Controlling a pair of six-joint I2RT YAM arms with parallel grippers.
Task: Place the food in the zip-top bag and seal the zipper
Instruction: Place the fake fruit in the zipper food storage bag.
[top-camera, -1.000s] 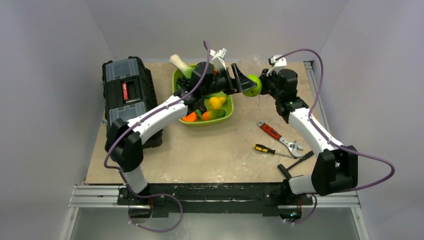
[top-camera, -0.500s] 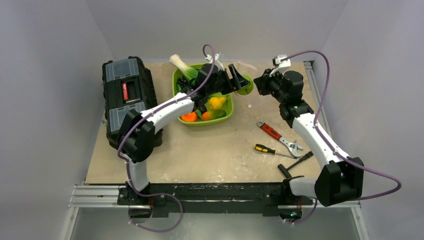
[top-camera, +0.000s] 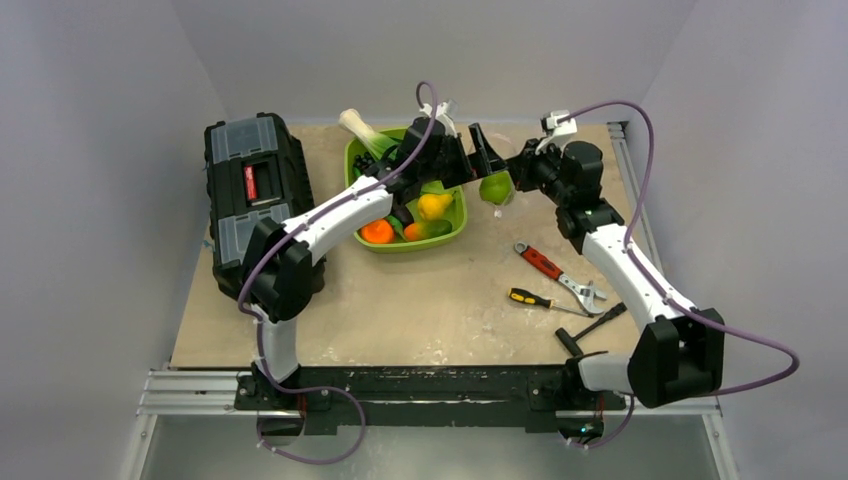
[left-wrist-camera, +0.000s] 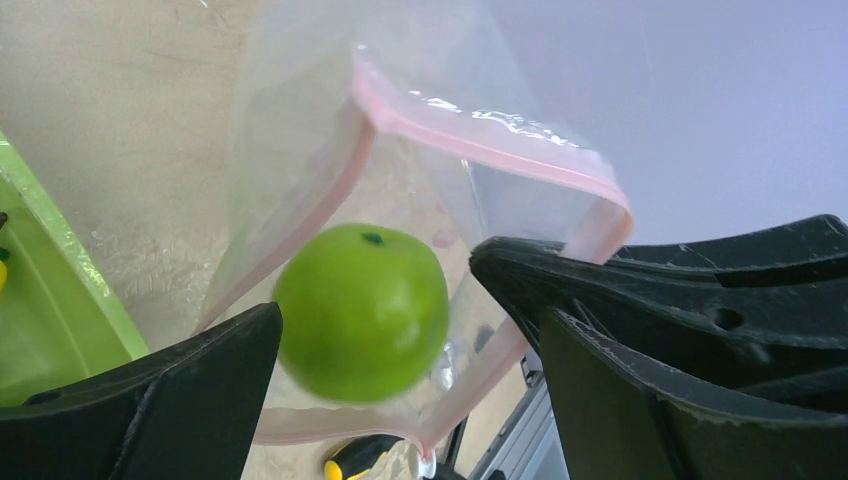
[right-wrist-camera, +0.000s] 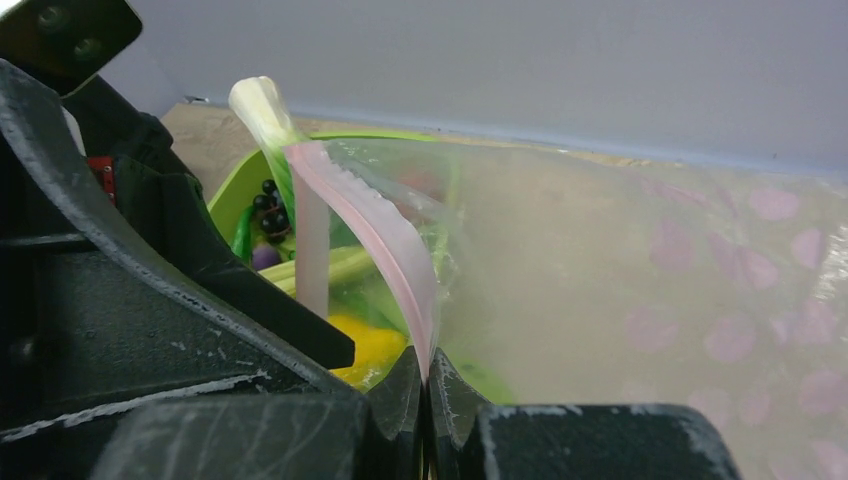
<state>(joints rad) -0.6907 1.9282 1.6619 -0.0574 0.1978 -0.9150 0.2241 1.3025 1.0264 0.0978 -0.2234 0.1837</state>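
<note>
Filling stage: dropping green apple (left-wrist-camera: 361, 311) into zip-top bag (left-wrist-camera: 290, 130) from wide-spread left gripper (left-wrist-camera: 375, 295), with right gripper (right-wrist-camera: 425, 372) clenched on zipper (right-wrist-camera: 375, 235). Next, probably: fetching yellow pear (top-camera: 433, 205) from green tray (top-camera: 410, 247).

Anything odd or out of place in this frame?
Only the green fruit: it appears blurred and unsupported between the open fingers of the left gripper, at the mouth of the zip-top bag that the right gripper pinches by the zipper. It is probably dropping in, not a fault.
</note>
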